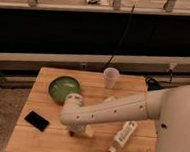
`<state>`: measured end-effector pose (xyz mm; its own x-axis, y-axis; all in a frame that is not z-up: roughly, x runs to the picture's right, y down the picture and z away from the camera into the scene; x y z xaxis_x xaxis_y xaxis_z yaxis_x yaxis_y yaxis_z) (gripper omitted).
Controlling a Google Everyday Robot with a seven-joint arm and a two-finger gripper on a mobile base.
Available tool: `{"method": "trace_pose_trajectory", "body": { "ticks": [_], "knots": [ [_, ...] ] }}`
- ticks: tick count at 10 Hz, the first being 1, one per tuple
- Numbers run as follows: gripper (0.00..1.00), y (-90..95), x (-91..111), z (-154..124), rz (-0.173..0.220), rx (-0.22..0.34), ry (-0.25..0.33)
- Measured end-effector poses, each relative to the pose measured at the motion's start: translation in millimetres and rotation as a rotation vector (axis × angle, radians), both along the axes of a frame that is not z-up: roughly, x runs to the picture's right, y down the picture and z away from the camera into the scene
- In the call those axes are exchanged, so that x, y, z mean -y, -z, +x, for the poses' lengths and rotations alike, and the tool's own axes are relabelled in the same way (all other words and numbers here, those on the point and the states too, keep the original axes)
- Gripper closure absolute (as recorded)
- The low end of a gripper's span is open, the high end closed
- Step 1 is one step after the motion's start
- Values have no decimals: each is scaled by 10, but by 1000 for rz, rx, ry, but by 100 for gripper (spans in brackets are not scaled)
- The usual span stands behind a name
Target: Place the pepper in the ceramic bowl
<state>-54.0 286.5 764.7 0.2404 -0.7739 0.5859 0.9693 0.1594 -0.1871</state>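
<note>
The ceramic bowl (64, 88), green inside with a darker rim, sits on the wooden table (42, 143) at the back left. My white arm reaches from the right across the table and bends down in front of the bowl. The gripper (79, 131) hangs low over the tabletop, pointing down, its jaws open. A small dark red bit of the pepper (72, 134) shows at the gripper's left side on the table. The rest of the pepper is hidden behind the gripper.
A flat black phone (37, 120) lies at the front left. A white paper cup (110, 77) stands at the back middle. A white bottle (123, 136) lies on its side at the front right. A dark wall runs behind the table.
</note>
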Motion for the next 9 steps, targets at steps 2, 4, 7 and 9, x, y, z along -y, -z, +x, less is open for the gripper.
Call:
{"method": "trace_pose_trajectory", "body": {
  "ticks": [2,4,7,9],
  "knots": [
    [20,-14,-22,-2,-4,4,1],
    [22,-22,-46,5,-10,5,4],
    [40,-37,-80,8,-20,9,6],
    [43,-45,-97,9,-25,10,7]
  ]
}}
